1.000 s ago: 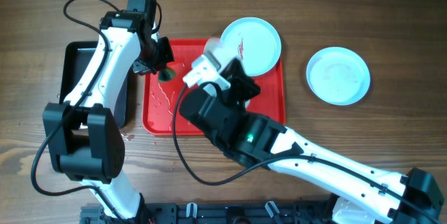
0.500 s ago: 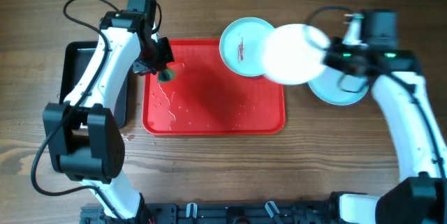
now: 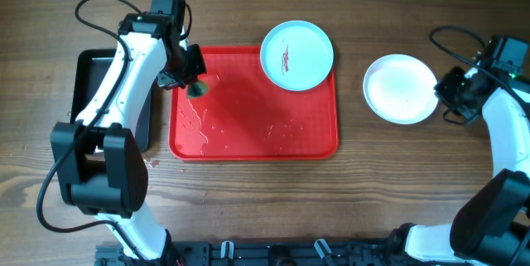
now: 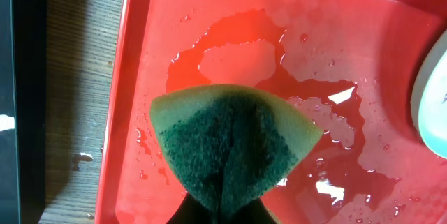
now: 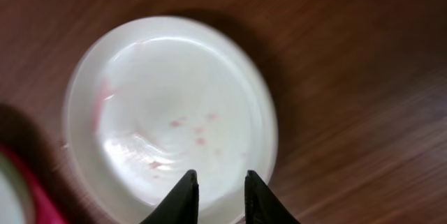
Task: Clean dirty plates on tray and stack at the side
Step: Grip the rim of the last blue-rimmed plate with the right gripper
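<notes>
The red tray (image 3: 248, 125) lies wet at the middle of the table. One plate (image 3: 296, 55) with a red smear at its centre sits on the tray's far right corner; its edge shows in the left wrist view (image 4: 433, 91). My left gripper (image 3: 197, 84) hangs over the tray's far left corner (image 4: 209, 15), shut on a green-and-yellow sponge (image 4: 230, 147). A white plate (image 3: 401, 89) with faint pink flecks (image 5: 171, 119) lies on the table right of the tray. My right gripper (image 3: 441, 92) is at its right edge, fingers (image 5: 185, 196) slightly apart above the rim, holding nothing.
A glossy black tray (image 3: 87, 75) sits left of the red tray, partly under my left arm. Puddles of water (image 4: 328, 105) spread over the red tray's floor. Bare wooden table surrounds both trays.
My right arm carried a white plate from the tray to the right, set it where a pale aqua plate lay, and its jaws parted. The left arm and sponge have not moved.
</notes>
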Motion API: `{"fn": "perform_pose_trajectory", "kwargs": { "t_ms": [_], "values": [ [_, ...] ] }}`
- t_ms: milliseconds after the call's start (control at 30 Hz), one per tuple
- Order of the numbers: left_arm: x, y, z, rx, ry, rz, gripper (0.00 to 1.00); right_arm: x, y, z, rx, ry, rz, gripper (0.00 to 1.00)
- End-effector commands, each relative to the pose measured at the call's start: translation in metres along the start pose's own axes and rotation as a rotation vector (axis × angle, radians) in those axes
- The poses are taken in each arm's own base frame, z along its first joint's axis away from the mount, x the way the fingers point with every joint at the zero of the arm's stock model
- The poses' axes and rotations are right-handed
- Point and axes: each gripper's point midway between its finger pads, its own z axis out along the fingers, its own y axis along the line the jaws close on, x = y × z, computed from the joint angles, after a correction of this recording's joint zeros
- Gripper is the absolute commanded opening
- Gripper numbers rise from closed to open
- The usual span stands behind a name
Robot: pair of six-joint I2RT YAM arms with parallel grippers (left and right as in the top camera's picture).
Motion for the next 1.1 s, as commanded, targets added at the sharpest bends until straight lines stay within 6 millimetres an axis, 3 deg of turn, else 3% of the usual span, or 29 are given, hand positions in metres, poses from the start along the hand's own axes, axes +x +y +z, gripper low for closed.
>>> {"fn": "perform_pose_trajectory", "kwargs": {
  "t_ms": [0, 67, 167, 233, 300, 400, 633, 700, 933, 1067],
  "values": [
    [-0.006, -0.004, -0.014, 0.013, -0.044, 0.025, 0.04, 0.022, 0.07, -0.001, -0.285, 0.074, -0.15, 0.27],
    [-0.007, -0.004, -0.014, 0.015, -0.045, 0.025, 0.04, 0.037, 0.117, -0.003, -0.361, 0.063, -0.26, 0.24],
    [-0.007, -0.009, -0.015, 0.043, -0.044, 0.027, 0.04, 0.054, 0.166, 0.007, -0.323, -0.004, -0.276, 0.24],
    [-0.007, -0.009, -0.015, 0.042, -0.044, 0.027, 0.04, 0.084, 0.196, 0.03, -0.305, 0.019, -0.279, 0.24],
    [-0.007, -0.009, -0.015, 0.042, -0.043, 0.027, 0.04, 0.103, 0.211, 0.05, -0.315, 0.048, -0.307, 0.24],
    [-0.007, -0.009, -0.015, 0.042, -0.043, 0.027, 0.04, 0.137, 0.218, 0.088, -0.285, 0.119, -0.333, 0.22],
    [-0.007, -0.009, -0.015, 0.042, -0.043, 0.027, 0.04, 0.164, 0.213, 0.114, -0.237, 0.172, -0.367, 0.11],
    [-0.007, -0.009, -0.015, 0.042, -0.043, 0.027, 0.04, 0.174, 0.21, 0.113, -0.231, 0.213, -0.375, 0.11],
    [-0.007, -0.009, -0.015, 0.042, -0.043, 0.027, 0.04, 0.267, 0.206, 0.082, -0.272, 0.542, -0.486, 0.1],
    [-0.007, -0.009, -0.015, 0.041, -0.043, 0.027, 0.04, 0.283, 0.216, 0.055, -0.302, 0.56, -0.55, 0.09]
  ]
}}
